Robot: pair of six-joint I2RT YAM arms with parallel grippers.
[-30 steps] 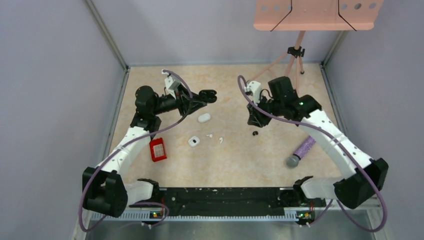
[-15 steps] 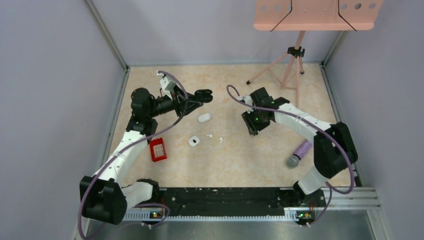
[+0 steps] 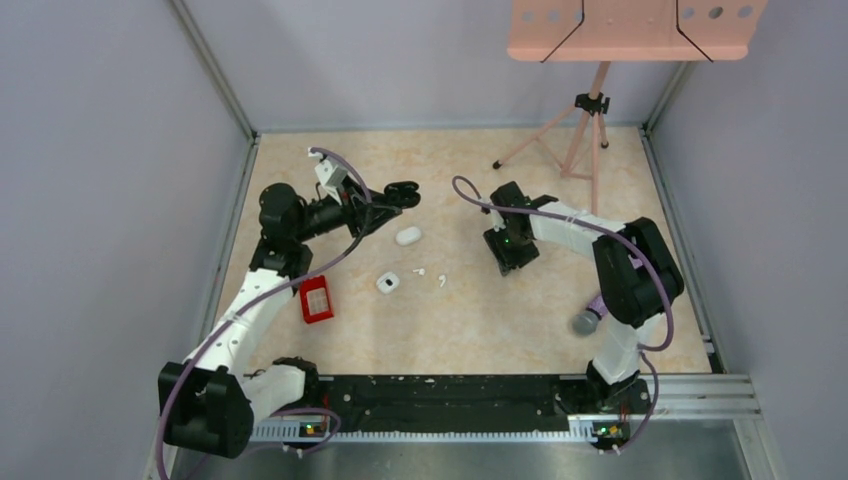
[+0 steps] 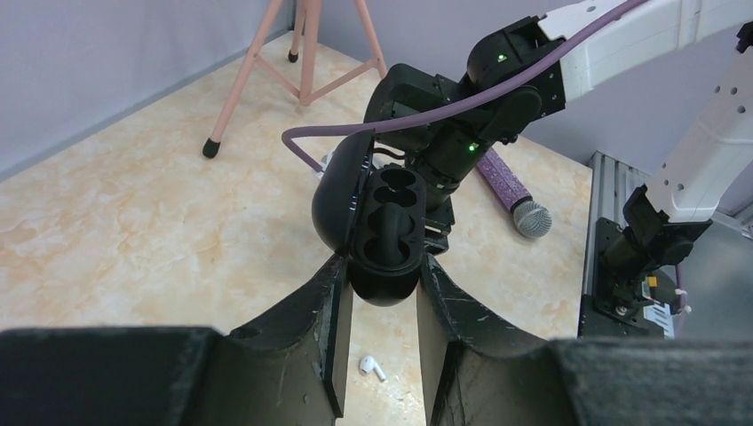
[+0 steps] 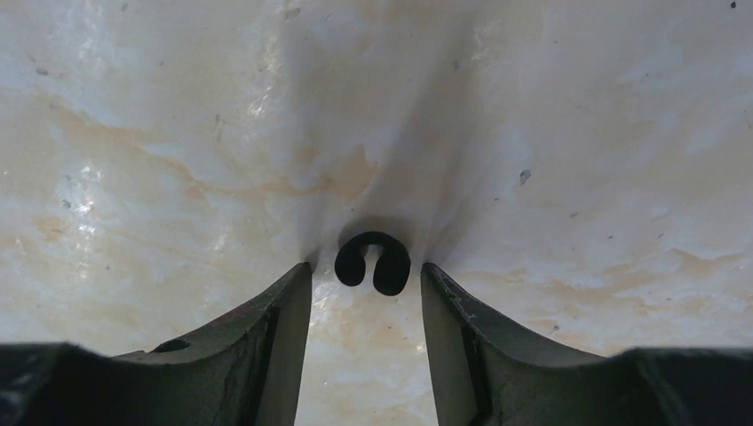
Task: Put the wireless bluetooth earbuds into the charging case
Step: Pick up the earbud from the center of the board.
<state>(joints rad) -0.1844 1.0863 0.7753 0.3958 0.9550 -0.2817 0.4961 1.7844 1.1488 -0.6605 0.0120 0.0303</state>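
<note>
My left gripper (image 4: 382, 266) is shut on an open black charging case (image 4: 384, 226) and holds it above the table, lid swung left, one socket empty, the other holding a black earbud; it also shows in the top view (image 3: 400, 192). My right gripper (image 5: 366, 266) is open, tips down at the table, with the other black earbud (image 5: 373, 264) between its fingertips, untouched. In the top view the right gripper (image 3: 510, 255) hides it. Two white earbuds (image 3: 419, 270) (image 3: 441, 281) lie loose mid-table; one shows below the left jaws (image 4: 374, 366).
A closed white case (image 3: 407, 236) and an open white case (image 3: 388, 283) lie near the white earbuds. A red box (image 3: 316, 299) lies to the left, a purple microphone (image 3: 600, 305) to the right, and a pink tripod (image 3: 585, 110) at the back right.
My right arm has swung in and lowered its gripper onto the table around a black earbud, which now vanishes from the top view. My left gripper with the black case has drifted slightly left.
</note>
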